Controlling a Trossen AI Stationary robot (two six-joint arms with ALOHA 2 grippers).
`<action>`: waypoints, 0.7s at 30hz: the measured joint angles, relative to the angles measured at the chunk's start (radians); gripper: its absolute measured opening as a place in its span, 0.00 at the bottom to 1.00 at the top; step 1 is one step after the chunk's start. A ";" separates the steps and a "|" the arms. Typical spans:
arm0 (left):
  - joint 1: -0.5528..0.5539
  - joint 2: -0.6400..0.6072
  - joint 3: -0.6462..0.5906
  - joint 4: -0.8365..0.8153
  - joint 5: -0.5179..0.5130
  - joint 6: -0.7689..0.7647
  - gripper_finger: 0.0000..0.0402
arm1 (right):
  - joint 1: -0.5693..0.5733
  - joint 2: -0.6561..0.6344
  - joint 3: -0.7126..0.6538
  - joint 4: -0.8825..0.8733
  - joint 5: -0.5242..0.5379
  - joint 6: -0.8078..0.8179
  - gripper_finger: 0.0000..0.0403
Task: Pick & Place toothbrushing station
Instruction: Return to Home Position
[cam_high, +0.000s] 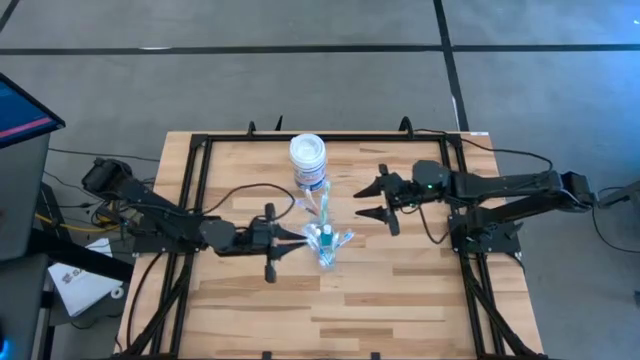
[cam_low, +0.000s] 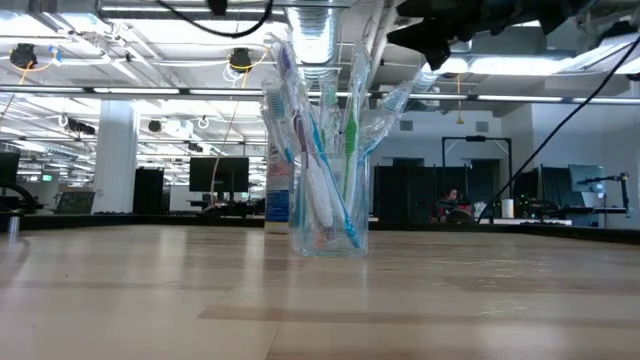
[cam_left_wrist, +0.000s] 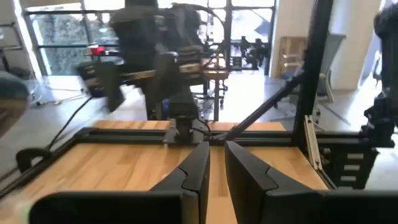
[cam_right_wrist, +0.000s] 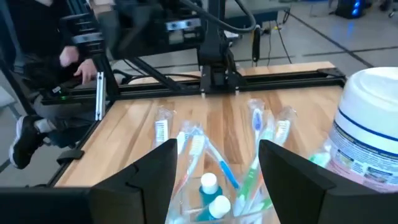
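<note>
The cup (cam_low: 328, 215) stands mid-table beside the jar (cam_high: 308, 155), holding the toothbrushes (cam_low: 310, 130) and tube (cam_right_wrist: 209, 185). None lies loose, so placing looks done. The right gripper (cam_right_wrist: 217, 147) hangs near it, fingers spread and empty. The left gripper (cam_left_wrist: 216, 149) seems nearly pressed together. Only homing remains.

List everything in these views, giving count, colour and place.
Table: one, light wood with black frame, under both arms.
Cup: one, clear, upright at mid-table.
Toothbrushes: several, blue, green and white, standing in the cup.
Tube: at least one, blue with white cap, inside the cup.
Jar: one, white with blue label, beside the cup toward the table's back edge.
Person: one, dark clothes, beyond the table.
Left pincer: one, dark, shut and empty, left of the cup.
Right pincer: one, dark, open and empty, right of the cup.
</note>
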 joint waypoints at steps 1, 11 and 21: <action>0.000 -0.024 -0.024 0.003 -0.010 -0.013 0.11 | 0.005 -0.018 -0.013 0.001 0.009 0.000 0.54; 0.000 -0.277 -0.261 0.013 -0.054 -0.075 0.11 | 0.077 -0.231 -0.192 -0.005 0.148 0.024 0.54; 0.000 -0.438 -0.419 0.021 -0.119 -0.072 0.11 | 0.190 -0.459 -0.390 0.002 0.303 0.046 0.54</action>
